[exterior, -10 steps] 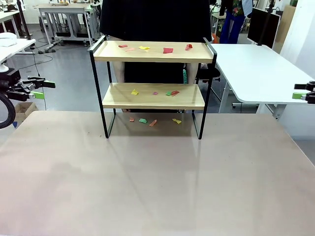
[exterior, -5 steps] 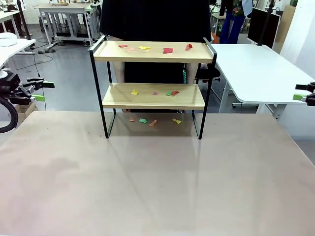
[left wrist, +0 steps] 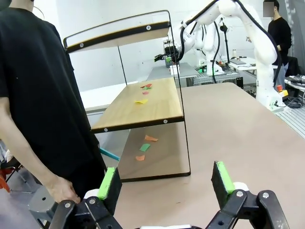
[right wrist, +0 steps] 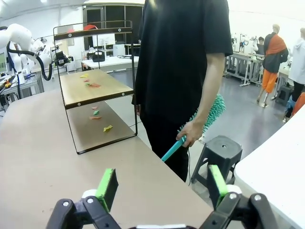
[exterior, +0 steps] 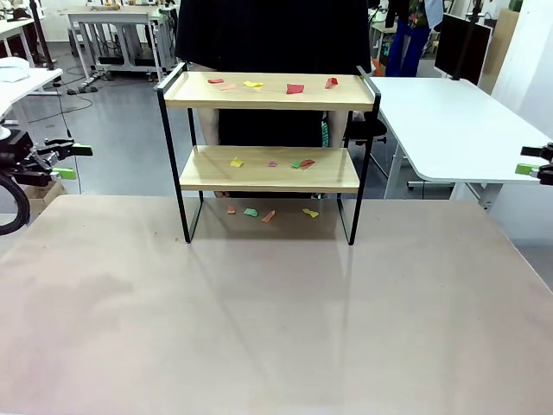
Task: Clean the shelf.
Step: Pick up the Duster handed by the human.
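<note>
The shelf (exterior: pixel 259 181) stands at the table's far middle, its two wooden boards in a thin black frame. Coloured paper scraps (exterior: pixel 295 88) lie on the top board, on the lower board and on the table beneath it (exterior: pixel 251 212). My left gripper (exterior: pixel 73 162) hangs open off the table's left edge, well away from the shelf. My right gripper (exterior: pixel 524 161) hangs open off the right edge. In the left wrist view the open gripper (left wrist: pixel 165 181) faces the shelf (left wrist: pixel 138 107) end-on. The right wrist view has its open gripper (right wrist: pixel 162 186) facing the shelf (right wrist: pixel 90 86) from the other end.
A person in black (exterior: pixel 268 35) stands behind the shelf, holding a teal duster (right wrist: pixel 212 112) in one hand. A black stool (right wrist: pixel 221 148) stands beside them. A white table (exterior: pixel 449 130) sits at the right. The brown table (exterior: pixel 276 320) in front of the shelf is bare.
My left gripper has drifted slightly left and my right gripper slightly right, both staying open. The shelf and scraps have not moved.
</note>
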Tool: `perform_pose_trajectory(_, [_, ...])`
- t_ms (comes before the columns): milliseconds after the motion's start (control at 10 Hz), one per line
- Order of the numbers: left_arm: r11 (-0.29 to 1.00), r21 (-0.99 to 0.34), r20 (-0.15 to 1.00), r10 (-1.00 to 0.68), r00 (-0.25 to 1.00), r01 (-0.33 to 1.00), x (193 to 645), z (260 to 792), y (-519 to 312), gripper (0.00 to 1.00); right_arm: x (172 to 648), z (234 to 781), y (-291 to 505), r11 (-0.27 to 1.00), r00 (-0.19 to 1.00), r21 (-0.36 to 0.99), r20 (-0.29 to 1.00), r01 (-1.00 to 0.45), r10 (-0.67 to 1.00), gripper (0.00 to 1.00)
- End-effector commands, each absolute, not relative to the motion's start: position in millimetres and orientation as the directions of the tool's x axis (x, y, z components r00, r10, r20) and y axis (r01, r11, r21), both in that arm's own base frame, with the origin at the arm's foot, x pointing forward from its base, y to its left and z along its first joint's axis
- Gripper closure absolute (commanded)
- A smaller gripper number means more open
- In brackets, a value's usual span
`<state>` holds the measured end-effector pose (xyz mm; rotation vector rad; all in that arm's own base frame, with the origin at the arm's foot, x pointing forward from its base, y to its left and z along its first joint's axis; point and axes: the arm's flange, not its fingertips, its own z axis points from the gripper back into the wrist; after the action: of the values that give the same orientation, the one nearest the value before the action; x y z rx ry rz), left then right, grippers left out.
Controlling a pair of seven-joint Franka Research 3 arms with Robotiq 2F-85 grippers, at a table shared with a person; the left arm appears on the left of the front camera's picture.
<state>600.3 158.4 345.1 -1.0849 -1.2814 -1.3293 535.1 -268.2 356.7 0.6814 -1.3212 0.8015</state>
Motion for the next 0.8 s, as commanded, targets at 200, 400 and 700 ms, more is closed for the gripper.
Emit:
perform_pose_trajectory(200, [0.007,0.151,0.988,0.034,-0.151,0.989,601.6,357.2,160.2,0.00,535.8,365.5,-265.2,0.590,0.011,-0.062,0.993,-0.805,0.119,0.00])
perform_pose_trajectory(400, [0.015,0.139,0.989,0.055,-0.140,0.990,600.7,360.7,159.4,0.00,536.0,367.9,-266.5,0.600,0.014,-0.059,0.993,-0.798,0.116,0.00])
perform_pose_trajectory(700, [0.007,0.155,0.988,0.018,-0.155,0.988,597.8,352.8,158.6,0.00,534.9,362.6,-269.0,0.570,0.053,-0.024,0.992,-0.821,0.118,0.00])
